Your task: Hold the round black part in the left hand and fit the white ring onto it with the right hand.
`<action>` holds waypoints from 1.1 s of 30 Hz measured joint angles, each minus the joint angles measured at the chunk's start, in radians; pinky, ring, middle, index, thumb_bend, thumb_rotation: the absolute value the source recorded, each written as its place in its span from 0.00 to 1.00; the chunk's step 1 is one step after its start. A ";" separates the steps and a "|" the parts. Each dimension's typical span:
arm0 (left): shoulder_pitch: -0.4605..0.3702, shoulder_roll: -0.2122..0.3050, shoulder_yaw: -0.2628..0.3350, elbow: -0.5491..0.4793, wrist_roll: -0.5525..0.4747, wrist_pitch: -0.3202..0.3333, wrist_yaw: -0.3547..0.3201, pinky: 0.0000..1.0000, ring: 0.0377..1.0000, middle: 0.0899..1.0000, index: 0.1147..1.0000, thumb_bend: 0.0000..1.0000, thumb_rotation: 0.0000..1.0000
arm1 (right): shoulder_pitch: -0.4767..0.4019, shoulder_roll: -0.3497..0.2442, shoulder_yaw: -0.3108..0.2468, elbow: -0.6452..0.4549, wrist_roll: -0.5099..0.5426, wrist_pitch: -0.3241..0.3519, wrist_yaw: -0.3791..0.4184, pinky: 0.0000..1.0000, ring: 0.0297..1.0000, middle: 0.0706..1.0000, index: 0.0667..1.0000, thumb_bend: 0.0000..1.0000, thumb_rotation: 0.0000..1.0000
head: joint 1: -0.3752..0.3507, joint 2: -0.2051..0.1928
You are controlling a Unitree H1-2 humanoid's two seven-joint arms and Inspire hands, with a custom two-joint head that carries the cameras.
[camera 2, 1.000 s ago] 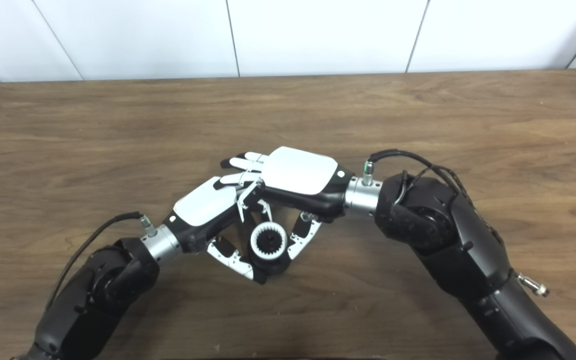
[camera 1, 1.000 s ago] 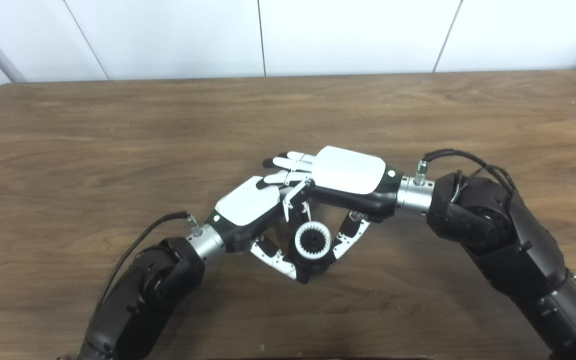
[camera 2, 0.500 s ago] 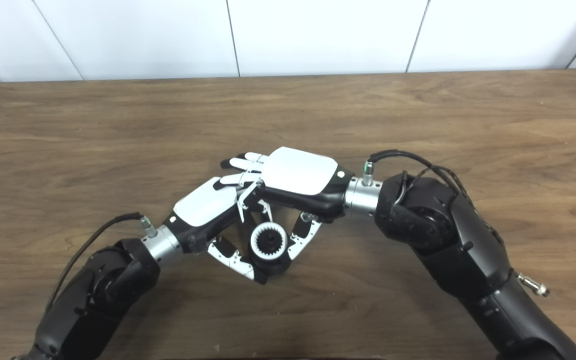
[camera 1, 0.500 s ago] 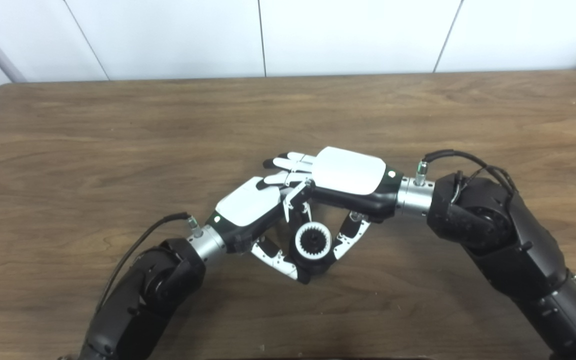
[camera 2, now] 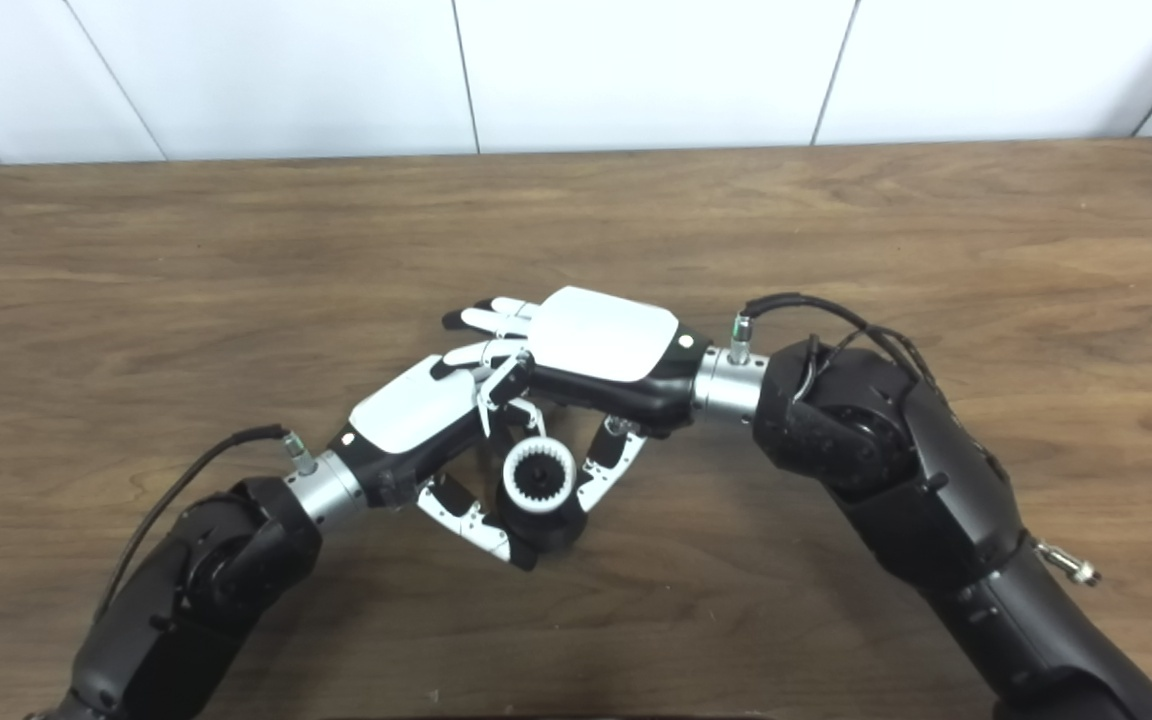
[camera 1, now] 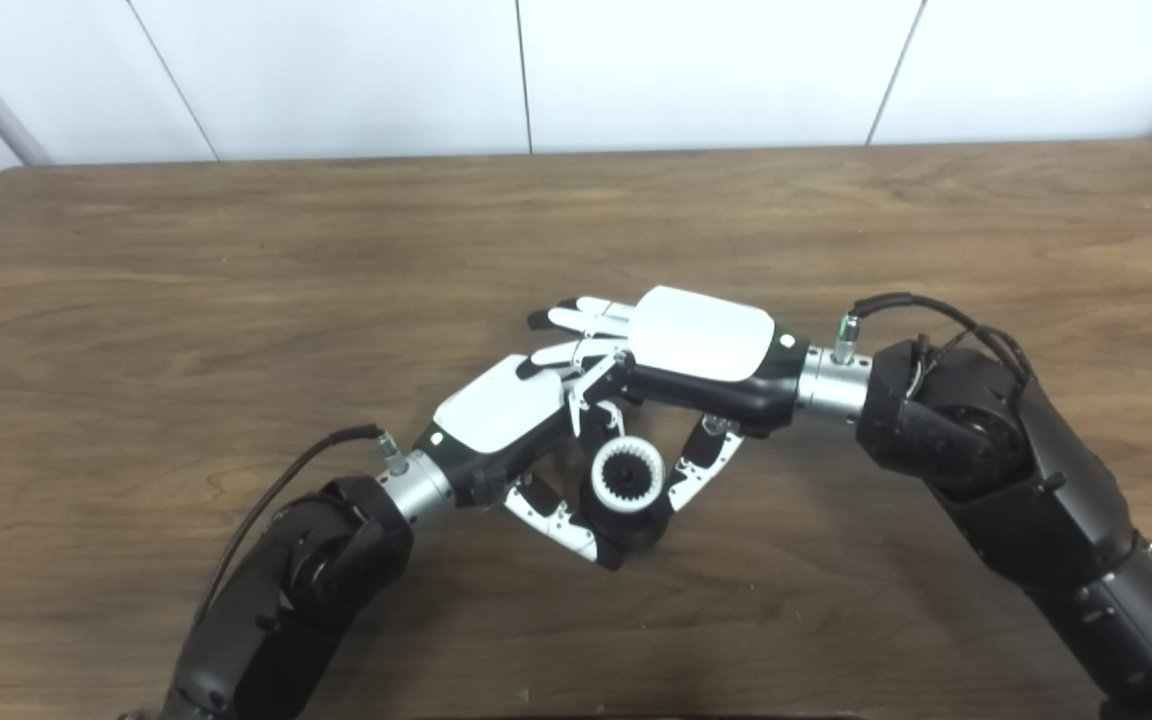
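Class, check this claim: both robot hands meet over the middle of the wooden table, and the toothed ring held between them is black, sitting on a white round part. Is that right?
Not quite. The colours are swapped: the left eye view shows a white ring on the round black part. The rest stands: the left robot hand and right robot hand meet over the middle of the wooden table.

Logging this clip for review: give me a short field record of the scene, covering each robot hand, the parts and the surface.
surface: wooden table
left robot hand: shut on round black part
right robot hand: above the parts, thumb beside the white ring, grip unclear
white ring: toothed inside, seated on the black part, facing the camera
hands: meeting at table centre, fingers overlapping
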 measured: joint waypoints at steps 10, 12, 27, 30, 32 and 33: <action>0.004 -0.003 0.001 -0.007 0.000 0.001 -0.011 1.00 1.00 0.82 0.41 0.52 0.06 | -0.003 -0.005 0.000 0.001 0.002 -0.002 -0.001 1.00 1.00 0.85 0.44 0.53 0.14 | 0.003 0.002; 0.005 -0.004 0.001 -0.009 0.000 0.001 -0.013 1.00 1.00 0.82 0.41 0.52 0.06 | -0.003 -0.005 0.000 0.002 0.002 -0.005 -0.001 1.00 1.00 0.86 0.44 0.53 0.14 | 0.003 0.002; 0.006 -0.003 0.003 -0.017 0.000 0.002 -0.019 1.00 0.99 0.81 0.41 0.52 0.06 | -0.002 -0.006 0.000 -0.001 -0.002 -0.011 -0.001 1.00 1.00 0.86 0.44 0.53 0.14 | 0.003 0.015; 0.007 -0.003 0.003 -0.019 0.000 0.004 -0.021 1.00 1.00 0.82 0.41 0.52 0.06 | -0.001 -0.006 0.001 -0.003 -0.003 -0.011 0.000 1.00 1.00 0.86 0.44 0.53 0.14 | 0.003 0.018; 0.007 -0.004 0.003 -0.022 0.000 0.009 -0.026 1.00 1.00 0.83 0.41 0.52 0.06 | -0.001 -0.006 0.001 -0.003 -0.002 -0.011 0.000 1.00 1.00 0.86 0.44 0.53 0.14 | 0.000 0.018; 0.007 -0.004 0.003 -0.023 0.000 0.011 -0.027 1.00 1.00 0.83 0.41 0.52 0.06 | -0.001 -0.006 0.001 -0.003 -0.002 -0.011 0.000 1.00 1.00 0.86 0.44 0.53 0.14 | -0.002 0.020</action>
